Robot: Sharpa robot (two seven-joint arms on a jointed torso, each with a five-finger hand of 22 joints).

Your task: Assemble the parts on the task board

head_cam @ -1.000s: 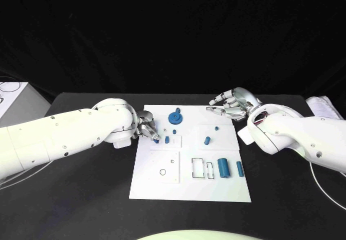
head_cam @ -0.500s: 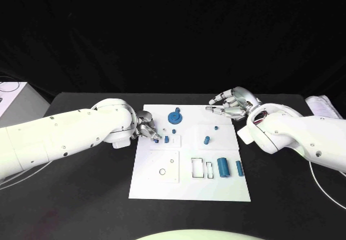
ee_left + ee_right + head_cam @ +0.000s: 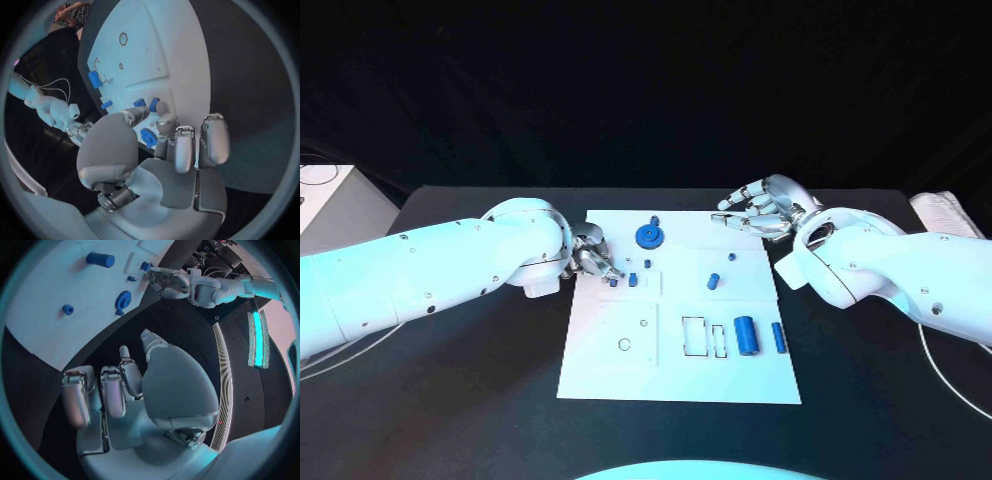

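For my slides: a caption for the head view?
Left hand at small blue parts on white task board; right hand hovers beyond its far corner.

- task board (image 3: 678, 372): white, with thin black outlines of rectangles and a small circle;
- parts: blue, among them a round gear-like piece (image 3: 649, 236) and two cylinders (image 3: 746, 336);
- table (image 3: 459, 400): black;
- arms: white;
- left hand (image 3: 593, 256) and right hand (image 3: 762, 208): silver;
- box (image 3: 332, 203) at the table's far left: white.

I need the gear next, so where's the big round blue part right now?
In the head view the round part sits near the board's far edge, left of centre, between the two hands and nearer the left hand.
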